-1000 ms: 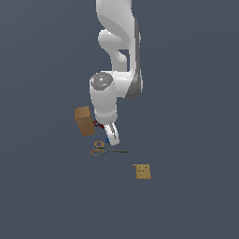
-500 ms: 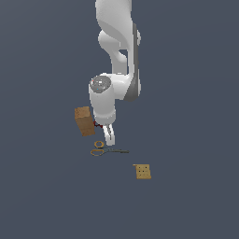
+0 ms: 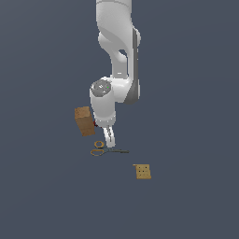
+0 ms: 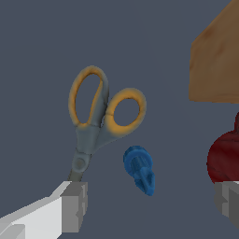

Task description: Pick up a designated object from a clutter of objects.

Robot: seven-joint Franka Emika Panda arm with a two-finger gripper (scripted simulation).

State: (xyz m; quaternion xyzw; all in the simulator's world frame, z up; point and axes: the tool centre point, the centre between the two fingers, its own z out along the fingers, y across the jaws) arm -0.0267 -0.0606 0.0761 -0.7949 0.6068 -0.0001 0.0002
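The white arm (image 3: 116,70) has swung its wrist lower and toward the exterior view's left over the last second, so the jaws (image 3: 110,138) now hang just above the scissors (image 3: 106,150) on the dark grey counter (image 3: 186,196), where a second ago they sat a little further right. In the wrist view the jaws stand wide open and hold nothing: one pale grey finger (image 4: 74,205) shows at the lower left of the frame and the other at the lower right edge. The tiny blue piece (image 4: 139,168) lies on the counter between them, nearer the lower-left finger yet touching neither. The brown box (image 3: 84,120), a matte block with a wood-like surface, stands at the exterior view's left of the wrist and fills the upper right corner of the wrist frame. The red mug (image 4: 224,156), rounded and dark glossy red, sits at the right edge of the wrist frame just above the finger there; in the exterior view it is only a red sliver behind the wrist. The tan dotted square (image 3: 143,171) lies flat, well apart, at lower right of the exterior frame. The scissors have yellow-orange oval loops and grey blades. The blue piece is ribbed and knob-like, tapering to a narrow tip, just beside the scissor loops.
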